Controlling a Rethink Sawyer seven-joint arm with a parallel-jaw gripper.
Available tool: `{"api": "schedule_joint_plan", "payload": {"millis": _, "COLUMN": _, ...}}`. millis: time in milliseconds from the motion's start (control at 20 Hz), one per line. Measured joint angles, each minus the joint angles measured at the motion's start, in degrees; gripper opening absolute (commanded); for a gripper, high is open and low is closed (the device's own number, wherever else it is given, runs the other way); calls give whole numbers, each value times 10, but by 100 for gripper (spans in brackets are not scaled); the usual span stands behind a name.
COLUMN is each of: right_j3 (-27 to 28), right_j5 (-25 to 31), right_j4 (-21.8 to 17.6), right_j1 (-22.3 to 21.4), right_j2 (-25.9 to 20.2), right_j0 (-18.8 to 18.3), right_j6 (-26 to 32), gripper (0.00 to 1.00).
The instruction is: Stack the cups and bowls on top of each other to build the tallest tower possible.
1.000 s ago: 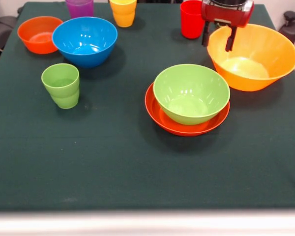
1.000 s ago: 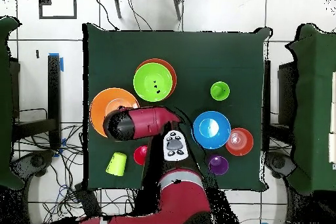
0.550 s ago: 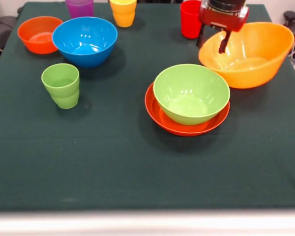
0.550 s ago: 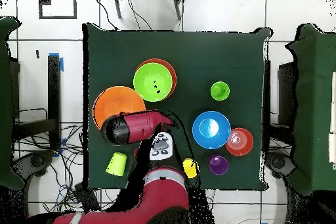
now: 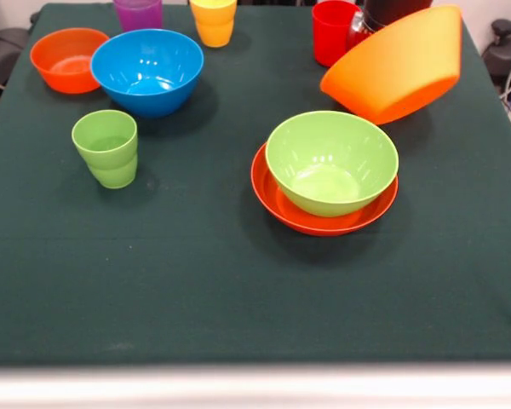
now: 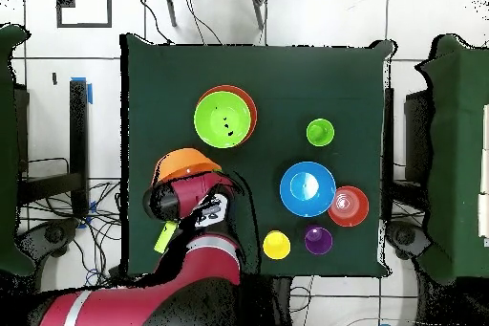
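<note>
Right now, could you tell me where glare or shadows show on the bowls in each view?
Front view: bright ceiling glare streaks inside the blue bowl and green bowl; the tilted orange-yellow bowl casts a soft shadow on the cloth beneath. Overhead view: lighting is flat, with only a small highlight in the blue bowl.

1. Table (image 5: 196,281), dark green cloth.
2. Centre, toward 3 o'clock: red-orange plate (image 5: 277,204).
3. At 9 o'clock: light green cup (image 5: 107,146).
4. At 10–11 o'clock: blue bowl (image 5: 146,70), small orange bowl (image 5: 66,58).
5. At 12 o'clock: purple cup (image 5: 138,12), yellow cup (image 5: 213,20), red cup (image 5: 333,31).
</note>
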State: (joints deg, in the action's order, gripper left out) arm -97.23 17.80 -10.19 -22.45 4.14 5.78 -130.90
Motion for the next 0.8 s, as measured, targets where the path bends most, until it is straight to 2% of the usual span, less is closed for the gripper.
{"api": "schedule_joint_plan", "payload": {"millis": 600, "right_j3": 2, "right_j5": -1, "right_j4": 0, "right_j1": 2, "right_j2": 2, "right_j0": 1, "right_j6": 0, "gripper": 100}}
{"api": "schedule_joint_plan", "payload": {"millis": 650, "right_j3": 3, "right_j5": -1, "right_j4": 0, "right_j1": 2, "right_j2": 2, "right_j0": 1, "right_j6": 0, "gripper": 0}}
{"api": "schedule_joint_plan", "payload": {"millis": 800, "right_j3": 5, "right_j5": -1, "right_j4": 0, "right_j1": 4, "right_j2": 5, "right_j0": 3, "right_j6": 0, "gripper": 0}}
